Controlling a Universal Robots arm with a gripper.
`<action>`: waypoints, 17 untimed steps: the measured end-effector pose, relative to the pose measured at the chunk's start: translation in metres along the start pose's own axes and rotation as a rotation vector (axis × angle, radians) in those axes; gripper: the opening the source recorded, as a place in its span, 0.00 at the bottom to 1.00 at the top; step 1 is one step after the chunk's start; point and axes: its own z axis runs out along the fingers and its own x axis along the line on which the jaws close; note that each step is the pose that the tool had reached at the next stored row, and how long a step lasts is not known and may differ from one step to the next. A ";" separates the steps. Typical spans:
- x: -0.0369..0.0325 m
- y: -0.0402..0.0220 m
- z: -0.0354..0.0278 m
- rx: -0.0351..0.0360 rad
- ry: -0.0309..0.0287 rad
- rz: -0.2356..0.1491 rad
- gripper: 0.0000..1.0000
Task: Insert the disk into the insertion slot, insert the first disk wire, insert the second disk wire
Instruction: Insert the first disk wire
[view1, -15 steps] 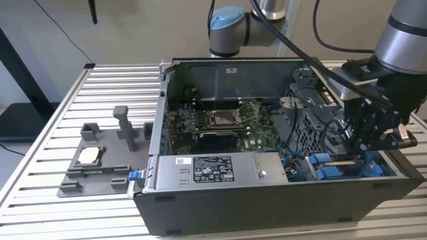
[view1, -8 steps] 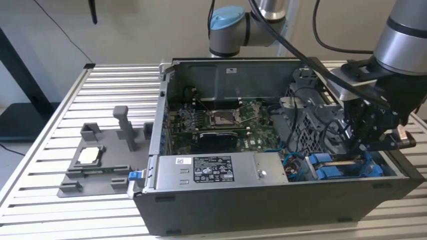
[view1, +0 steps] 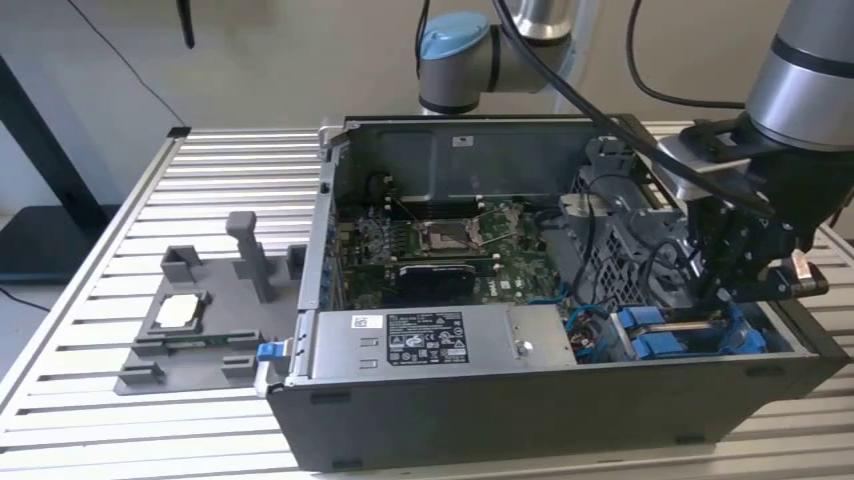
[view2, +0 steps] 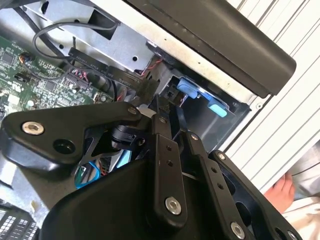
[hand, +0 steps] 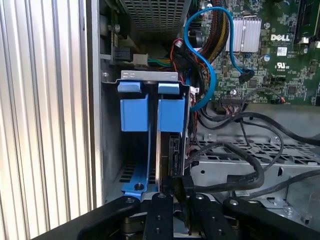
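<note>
Disk (hand: 172, 110) looks seated in the insertion slot (hand: 131, 172); my hand (hand: 181, 200) clamps a black wire plug (hand: 177, 160) against its edge, wiring apparently unfinished

Silver arm (view1: 807, 70) — black tool (view1: 730, 288)

Disk (hand: 172, 112): mostly hidden deep in the computer case (view1: 534, 410), just its blue end shows.
Hand (view2: 281, 194): in view at the right, reaching into the computer case.
Arm (view1: 814, 60): top cut off, above the computer case.
</note>
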 end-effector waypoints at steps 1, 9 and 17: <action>-0.0001 0.0000 0.0001 0.0000 0.0002 0.003 0.19; -0.0002 0.0000 0.0010 -0.0001 0.0013 0.010 0.19; -0.0008 0.0001 0.0011 -0.0001 0.0003 0.011 0.19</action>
